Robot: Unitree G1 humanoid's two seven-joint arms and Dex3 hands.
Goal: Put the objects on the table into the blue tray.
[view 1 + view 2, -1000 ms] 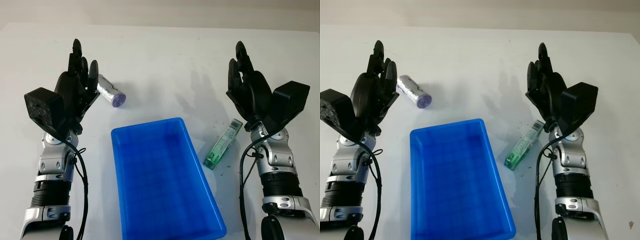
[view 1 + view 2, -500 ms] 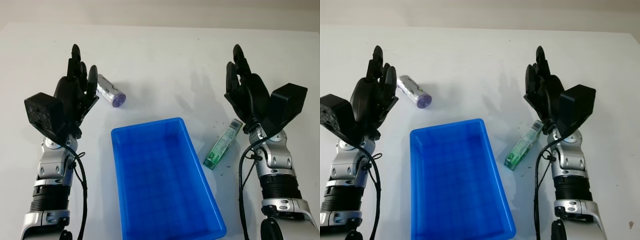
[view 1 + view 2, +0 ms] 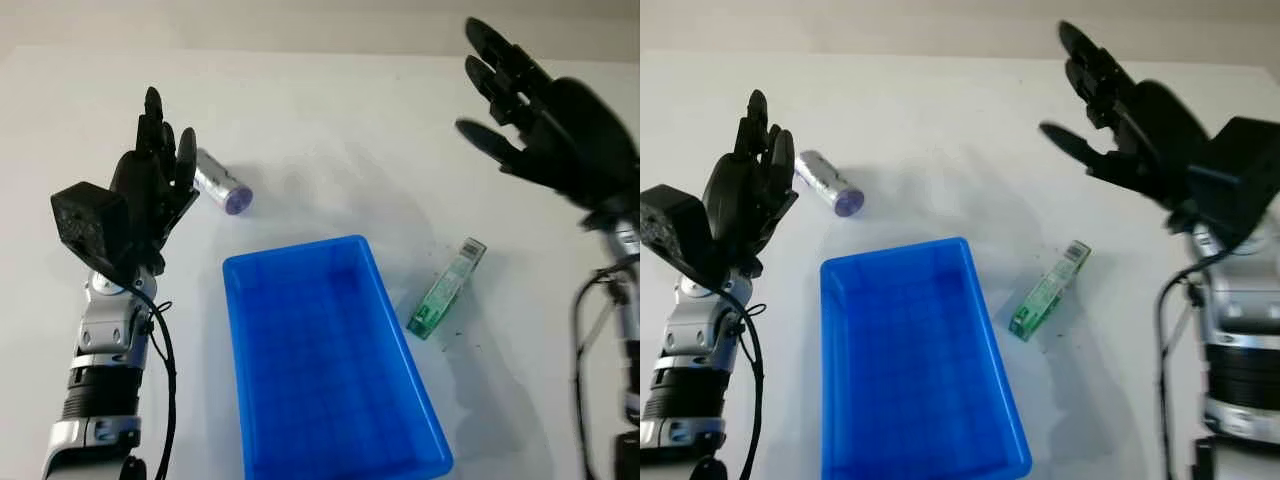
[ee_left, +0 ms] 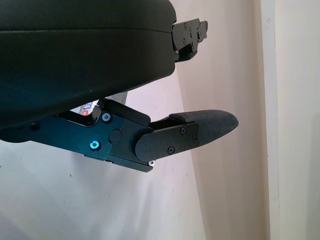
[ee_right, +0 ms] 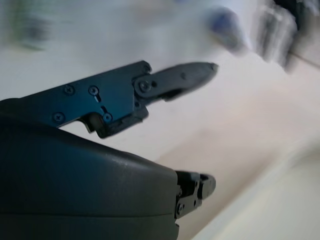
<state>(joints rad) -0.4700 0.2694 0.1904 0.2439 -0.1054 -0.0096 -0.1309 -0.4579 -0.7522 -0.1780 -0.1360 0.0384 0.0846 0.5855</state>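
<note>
A blue tray (image 3: 330, 365) lies on the white table, near its front middle. A silver cylinder with a purple cap (image 3: 221, 184) lies left of the tray's far end. My left hand (image 3: 155, 175) is open, held upright just left of the cylinder. A green, clear-wrapped pack (image 3: 446, 289) lies to the right of the tray. My right hand (image 3: 530, 120) is open, raised above the table at the far right, beyond the green pack.
The white table (image 3: 320, 120) stretches bare behind the tray to a pale wall at the back. Both forearms rise from the front corners, flanking the tray.
My right hand has lifted and swung up and to the right, away from the green pack, now tilted with its fingers pointing left. The left hand has barely moved.
</note>
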